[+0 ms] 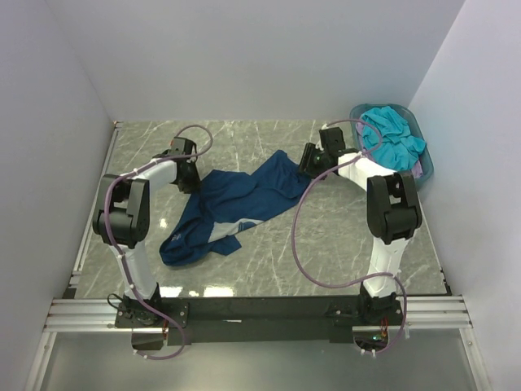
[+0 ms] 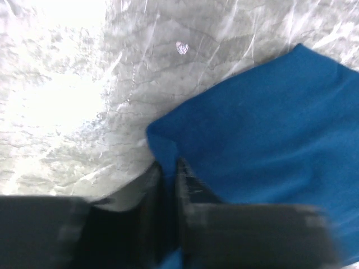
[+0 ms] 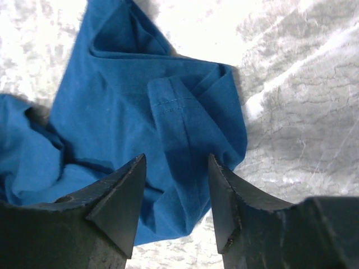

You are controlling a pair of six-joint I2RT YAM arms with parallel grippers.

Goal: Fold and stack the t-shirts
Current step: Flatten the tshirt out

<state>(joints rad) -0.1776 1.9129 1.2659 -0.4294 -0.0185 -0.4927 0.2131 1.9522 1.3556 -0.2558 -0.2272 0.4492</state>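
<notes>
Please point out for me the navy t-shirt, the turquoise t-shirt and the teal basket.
navy t-shirt [image 1: 244,199]: top external view, middle of the spread cloth.
turquoise t-shirt [image 1: 391,134]: top external view, its crumpled upper side, lying in the basket.
teal basket [image 1: 428,165]: top external view, its right wall.

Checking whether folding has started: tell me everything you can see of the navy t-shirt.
The navy t-shirt is soft blue cloth, crumpled and unfolded. It sprawls diagonally across the marble table with a small white print showing. The left gripper pinches a corner at its left edge. The right gripper stands open, straddling a stitched hem at its far right end.
</notes>
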